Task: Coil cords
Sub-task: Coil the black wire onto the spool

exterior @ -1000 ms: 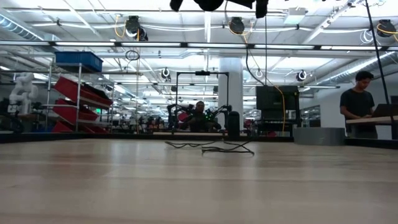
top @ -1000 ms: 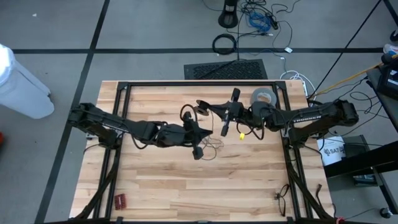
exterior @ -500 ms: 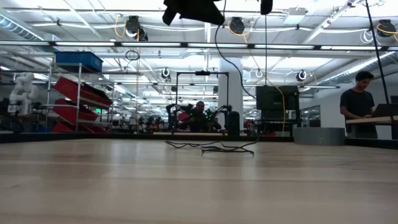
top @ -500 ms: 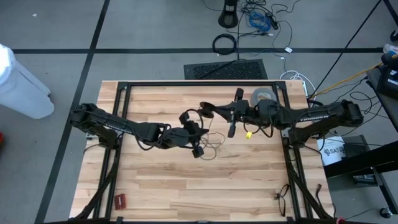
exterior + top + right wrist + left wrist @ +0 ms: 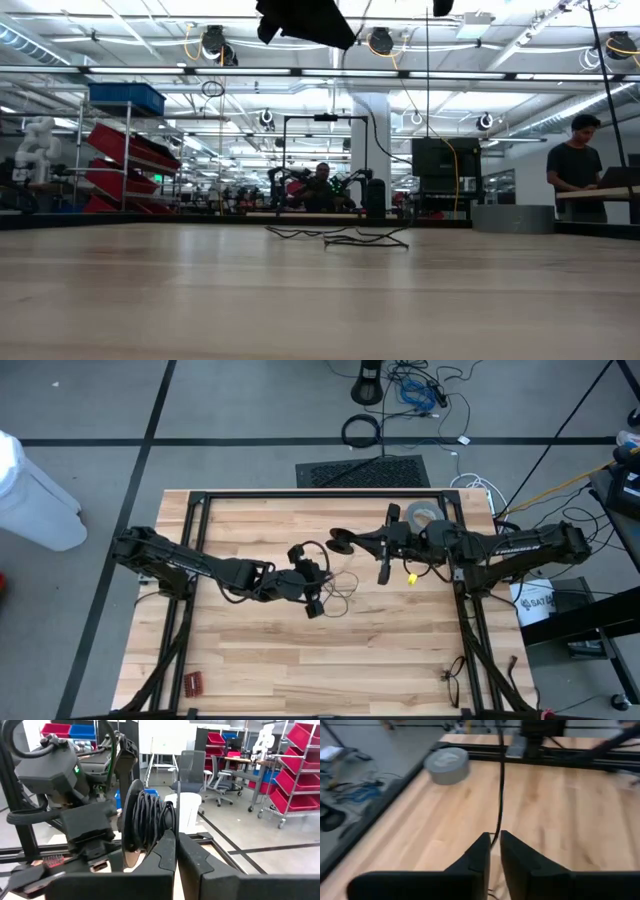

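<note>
Left hand [image 5: 492, 842] hovers over the middle of the bench [image 5: 260, 660], its two fingers a little apart, and the cord [image 5: 500, 785] runs up through the gap between them without being pinched. Right hand [image 5: 176, 837] hangs just beyond it, toward the far edge, fingers pressed together on the rim of a black spool wound with the same cord.

One wooden bench carries everything. Two dark arms reach in from its two sides and nearly meet at the middle. White lettering runs along the right arm, too small to read. Two people are in the room behind the bench.

One grey tape roll [image 5: 425, 515] lies flat near the far right corner, close under the right arm. One cord is in play: its slack lies in loose loops on the bench just beside the left hand, much of the rest wound on the spool in the right hand. One small red block [image 5: 192, 682] sits at the near left corner.
</note>
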Controlling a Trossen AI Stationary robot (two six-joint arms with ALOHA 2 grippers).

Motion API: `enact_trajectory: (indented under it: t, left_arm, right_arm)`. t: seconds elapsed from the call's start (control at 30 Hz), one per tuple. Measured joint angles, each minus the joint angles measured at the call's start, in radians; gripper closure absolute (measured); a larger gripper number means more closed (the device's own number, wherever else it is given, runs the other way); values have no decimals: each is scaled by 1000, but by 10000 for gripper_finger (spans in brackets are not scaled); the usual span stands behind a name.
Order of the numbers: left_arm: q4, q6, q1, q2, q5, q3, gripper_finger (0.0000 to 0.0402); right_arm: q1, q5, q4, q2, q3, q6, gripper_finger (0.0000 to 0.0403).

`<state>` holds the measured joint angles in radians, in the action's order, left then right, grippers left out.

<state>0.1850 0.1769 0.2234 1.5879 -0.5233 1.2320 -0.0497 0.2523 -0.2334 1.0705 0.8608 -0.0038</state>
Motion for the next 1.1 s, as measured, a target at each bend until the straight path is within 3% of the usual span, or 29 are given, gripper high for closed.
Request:
enact_trajectory:
  t: [0.37, 0.47, 0.67, 0.97, 1.1]
  left_arm:
    - [-15, 26, 64, 6, 37, 0, 260]
    - [-61, 25, 102, 32, -10, 0, 256]
    - [-202, 9, 146, 144, -213, 0, 255]
    - [-543, 129, 116, 360, -181, 0, 255]
    - [-651, 119, 118, 428, -228, 0, 255]
  right_arm:
    - [-17, 2, 77, -77, 0, -7, 403]
    - [-27, 1, 89, -93, 0, -7, 403]
    - [-57, 0, 99, -128, 0, -7, 403]
    - [-105, 1, 179, -197, 0, -7, 403]
    - [-125, 1, 232, -231, 0, -1, 403]
